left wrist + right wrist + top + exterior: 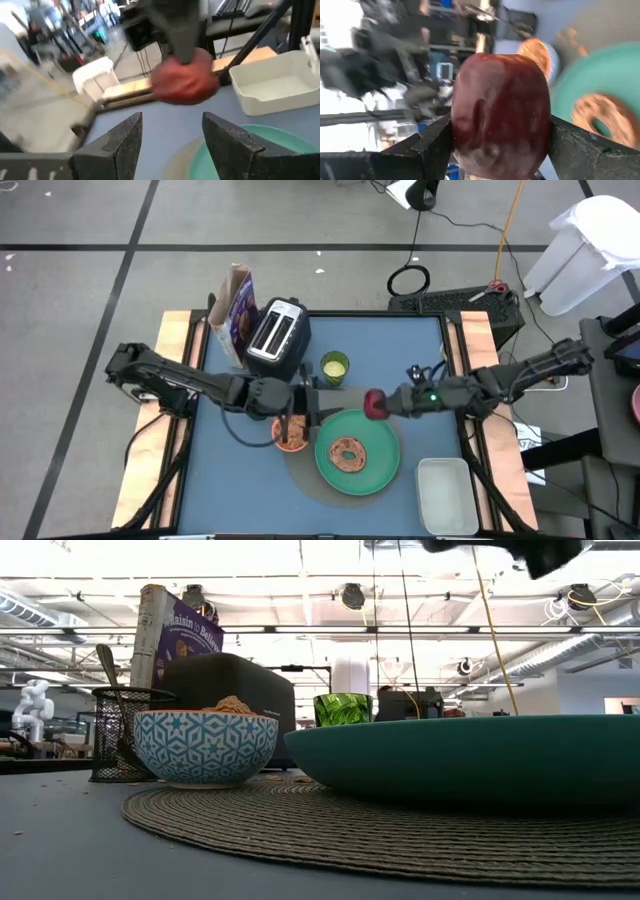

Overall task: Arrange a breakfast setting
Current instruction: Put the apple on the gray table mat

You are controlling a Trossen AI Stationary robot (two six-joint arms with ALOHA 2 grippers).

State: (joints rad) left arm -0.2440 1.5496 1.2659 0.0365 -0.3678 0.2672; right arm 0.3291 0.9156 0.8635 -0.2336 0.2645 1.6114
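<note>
We are carrying the dark-red fruit (375, 403), clamped in our right gripper (381, 403), above the green plate's (380, 470) far rim; bagel (349, 453) plated, left gripper (312, 403) held open near the plate's far rim.

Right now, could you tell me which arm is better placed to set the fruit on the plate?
Right: its gripper holds the dark-red fruit at the green plate rim. The left gripper is empty.

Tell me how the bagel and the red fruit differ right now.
The bagel lies flat on the green plate; the red fruit is off the table, clamped in the right gripper. The bagel is a brown ring with a hole; the fruit is dark red, smooth and solid. Both are rounded foods.
</note>
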